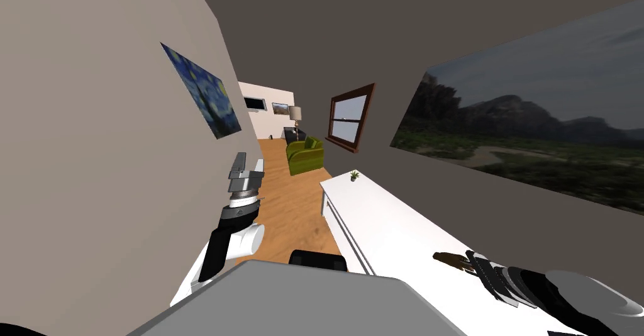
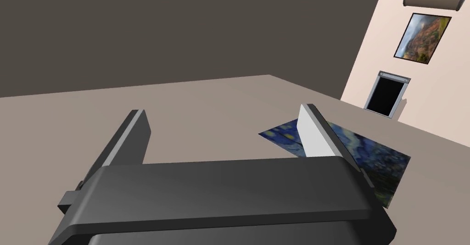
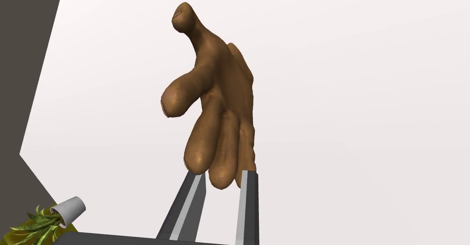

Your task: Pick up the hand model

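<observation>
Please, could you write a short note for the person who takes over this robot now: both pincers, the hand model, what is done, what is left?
Left pincer: open, empty, raised near the wall.
Right pincer: shut on a fingertip of the brown hand model, above the white cabinet top.
Done: reach and grip.
Left: lift it clear; I cannot tell if it is off the top.
</observation>
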`<state>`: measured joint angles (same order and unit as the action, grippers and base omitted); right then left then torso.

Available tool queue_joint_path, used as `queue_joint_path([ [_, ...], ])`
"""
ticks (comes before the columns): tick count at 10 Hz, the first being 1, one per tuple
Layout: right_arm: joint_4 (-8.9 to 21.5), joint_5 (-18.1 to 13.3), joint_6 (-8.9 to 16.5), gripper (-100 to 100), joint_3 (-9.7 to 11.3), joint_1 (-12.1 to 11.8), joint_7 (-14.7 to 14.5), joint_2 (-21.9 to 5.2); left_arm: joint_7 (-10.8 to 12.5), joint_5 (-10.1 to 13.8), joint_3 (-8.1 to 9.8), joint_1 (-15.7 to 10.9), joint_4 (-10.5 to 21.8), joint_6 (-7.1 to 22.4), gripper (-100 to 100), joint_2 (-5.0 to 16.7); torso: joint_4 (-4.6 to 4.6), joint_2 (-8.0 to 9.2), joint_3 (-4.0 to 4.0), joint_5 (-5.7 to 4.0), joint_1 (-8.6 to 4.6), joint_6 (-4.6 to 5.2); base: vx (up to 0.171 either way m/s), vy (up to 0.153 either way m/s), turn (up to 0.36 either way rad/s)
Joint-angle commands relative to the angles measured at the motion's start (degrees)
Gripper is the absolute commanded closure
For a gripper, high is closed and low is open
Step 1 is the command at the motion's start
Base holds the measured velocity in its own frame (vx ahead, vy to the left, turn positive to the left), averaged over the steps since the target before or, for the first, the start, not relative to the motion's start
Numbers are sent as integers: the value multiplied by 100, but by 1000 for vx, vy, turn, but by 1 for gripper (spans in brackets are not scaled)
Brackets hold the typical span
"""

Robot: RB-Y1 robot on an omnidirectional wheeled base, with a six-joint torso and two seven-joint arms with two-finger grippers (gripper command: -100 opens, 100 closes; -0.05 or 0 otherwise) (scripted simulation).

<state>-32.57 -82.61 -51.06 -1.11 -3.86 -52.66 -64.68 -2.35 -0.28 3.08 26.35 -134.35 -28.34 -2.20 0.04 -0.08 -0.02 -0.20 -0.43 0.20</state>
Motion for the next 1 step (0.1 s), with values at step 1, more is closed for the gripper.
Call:
queue_joint_path([
  [1, 0, 0, 0, 0, 0, 0, 0, 0, 0, 0, 0, 0, 0, 0, 0, 0, 0, 0, 0, 0, 0, 0, 0, 0, 0],
])
